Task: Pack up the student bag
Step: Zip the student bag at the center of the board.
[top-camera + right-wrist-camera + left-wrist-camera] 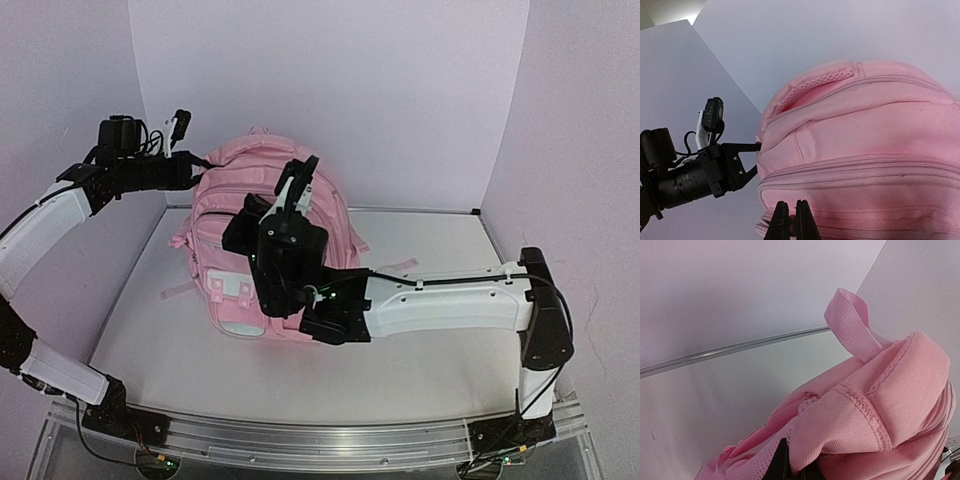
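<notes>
The student bag [230, 185], a large pink backpack, stands upright at the back middle of the table. My left gripper [198, 168] is at its upper left side, shut on a fold of pink fabric and mesh [840, 430] below the carry loop [850, 320]. One dark fingertip [781, 462] pokes out from under the cloth. My right gripper [250, 215] is against the bag's front [865, 150]. Its fingers [781, 222] are almost together, pinching a small pink piece by a front zip line. The right wrist view also shows the left gripper [751, 148] touching the bag's side.
The white tabletop [200, 350] is boxed in by pale purple walls [330, 80] at the back and both sides. Thin pink straps [178, 291] trail from the bag onto the table. The right arm [450, 305] stretches across in front of the bag. A metal rail [320, 440] runs along the near edge.
</notes>
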`<state>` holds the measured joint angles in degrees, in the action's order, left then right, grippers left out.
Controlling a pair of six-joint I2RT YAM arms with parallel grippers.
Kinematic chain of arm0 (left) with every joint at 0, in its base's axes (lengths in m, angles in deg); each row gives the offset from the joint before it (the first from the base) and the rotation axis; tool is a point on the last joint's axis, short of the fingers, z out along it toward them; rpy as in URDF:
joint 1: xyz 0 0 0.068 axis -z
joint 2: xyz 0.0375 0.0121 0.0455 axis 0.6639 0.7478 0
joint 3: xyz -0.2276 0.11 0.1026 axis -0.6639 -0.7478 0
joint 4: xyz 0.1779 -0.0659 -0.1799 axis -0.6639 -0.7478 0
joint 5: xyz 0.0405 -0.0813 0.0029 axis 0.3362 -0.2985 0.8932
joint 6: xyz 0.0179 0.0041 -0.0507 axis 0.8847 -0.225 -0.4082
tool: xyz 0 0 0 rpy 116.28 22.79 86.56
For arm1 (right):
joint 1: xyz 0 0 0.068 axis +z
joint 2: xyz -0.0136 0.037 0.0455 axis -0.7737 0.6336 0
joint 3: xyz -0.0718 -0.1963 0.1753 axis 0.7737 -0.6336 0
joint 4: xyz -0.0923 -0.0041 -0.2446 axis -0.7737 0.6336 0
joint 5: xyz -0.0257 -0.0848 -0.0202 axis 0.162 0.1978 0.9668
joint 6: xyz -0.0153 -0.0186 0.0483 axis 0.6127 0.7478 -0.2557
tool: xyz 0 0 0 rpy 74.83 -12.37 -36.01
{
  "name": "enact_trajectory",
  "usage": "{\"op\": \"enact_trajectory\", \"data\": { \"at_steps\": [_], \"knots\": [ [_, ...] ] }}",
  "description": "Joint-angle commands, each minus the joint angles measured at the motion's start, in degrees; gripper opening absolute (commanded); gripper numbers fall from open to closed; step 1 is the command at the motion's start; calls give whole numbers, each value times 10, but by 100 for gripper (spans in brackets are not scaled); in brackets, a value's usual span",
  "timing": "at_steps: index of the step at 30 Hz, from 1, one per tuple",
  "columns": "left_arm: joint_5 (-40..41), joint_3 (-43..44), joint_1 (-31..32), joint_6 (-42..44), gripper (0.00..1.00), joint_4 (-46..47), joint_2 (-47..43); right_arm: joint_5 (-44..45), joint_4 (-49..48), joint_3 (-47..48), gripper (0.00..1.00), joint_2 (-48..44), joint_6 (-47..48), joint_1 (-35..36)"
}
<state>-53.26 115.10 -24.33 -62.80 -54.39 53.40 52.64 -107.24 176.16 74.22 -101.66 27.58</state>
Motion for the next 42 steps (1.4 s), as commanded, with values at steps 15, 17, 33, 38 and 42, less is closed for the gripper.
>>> {"op": "enact_trajectory", "data": {
  "at_steps": [15,17,33,38,42],
  "knots": [
    [50,68,81,-77,0,53,46,28,-102,-57,0,3,130,-53],
    [46,75,92,-87,0,61,57,26,-111,-84,0,-21,141,-67],
    [4,93,122,-109,0,69,81,-95,-128,-86,0,-45,288,-72],
    [-6,110,122,-106,0,41,82,-161,-102,-39,0,6,305,-68],
    [-14,118,122,-104,0,28,82,-204,-67,3,0,40,333,-67]
  ]
}}
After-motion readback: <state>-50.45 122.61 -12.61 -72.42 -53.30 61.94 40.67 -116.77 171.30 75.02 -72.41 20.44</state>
